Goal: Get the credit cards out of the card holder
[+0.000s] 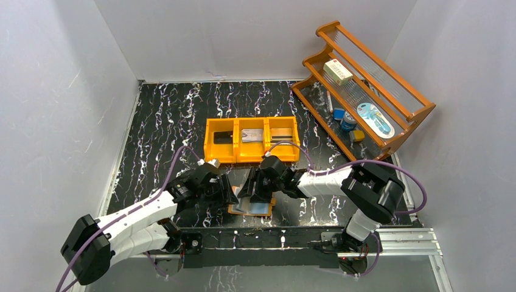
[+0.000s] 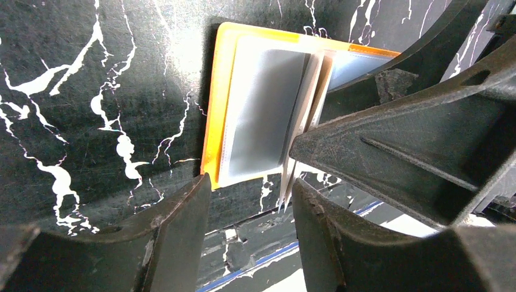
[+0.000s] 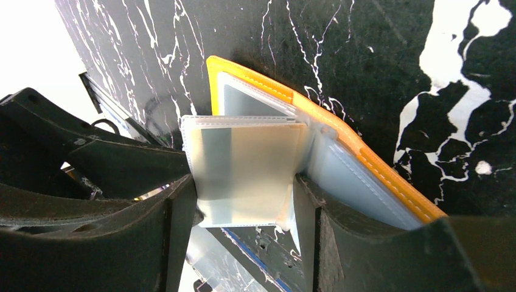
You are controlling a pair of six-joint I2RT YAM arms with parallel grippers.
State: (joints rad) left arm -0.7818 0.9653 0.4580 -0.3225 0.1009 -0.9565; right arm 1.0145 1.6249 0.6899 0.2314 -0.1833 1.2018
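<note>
The card holder (image 2: pixel 212 121) lay open on the marble table (image 2: pixel 91 91). A grey credit card (image 2: pixel 261 115) sat in its flat left sleeve, long axis pointing at the left gripper (image 2: pixel 251 182), the nearer one, which was open and empty. The right gripper (image 3: pixel 244 179) straddled the raised sleeves (image 3: pixel 243 152); I could not tell whether it pinched them.

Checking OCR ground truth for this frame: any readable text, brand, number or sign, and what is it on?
Nothing legible in any view.
white box on the wooden rack: red mark, print too small to read.
blue-and-white pack on the rack: print too blurred to read.
card holder, clear sleeves: no lettering visible.
</note>
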